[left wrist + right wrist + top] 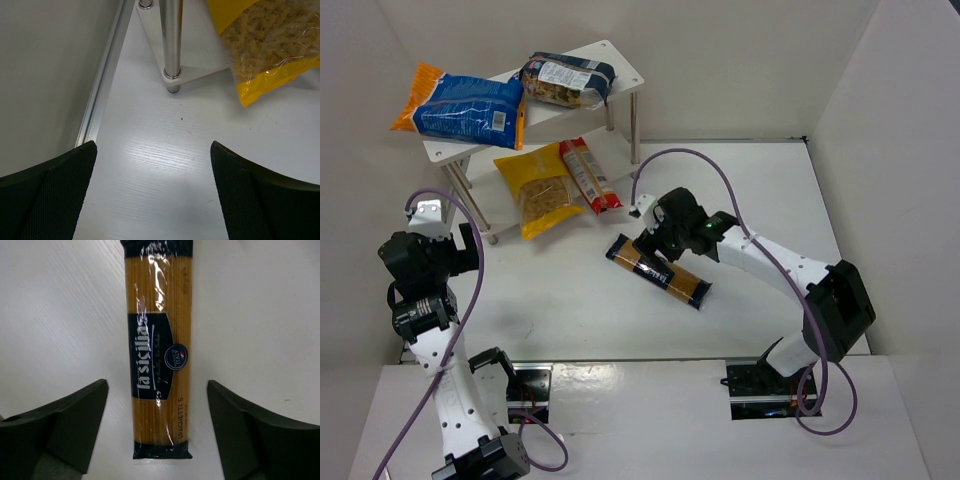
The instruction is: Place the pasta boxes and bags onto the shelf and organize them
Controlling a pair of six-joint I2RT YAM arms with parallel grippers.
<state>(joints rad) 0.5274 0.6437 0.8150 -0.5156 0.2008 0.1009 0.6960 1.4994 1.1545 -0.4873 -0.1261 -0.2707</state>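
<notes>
Top external view: four packs [460,105] sit on the shelf [620,68], yellow bag [540,190] maybe overhanging, so only the spaghetti [658,270] is left, flat on the table [770,180] between the spread fingers of the right gripper [157,385], left gripper [152,145] splayed too, empty.

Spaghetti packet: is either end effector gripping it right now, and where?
No. The spaghetti packet lies flat on the table between the right end effector's open fingers, clear of both. The left end effector is open and empty.
</notes>
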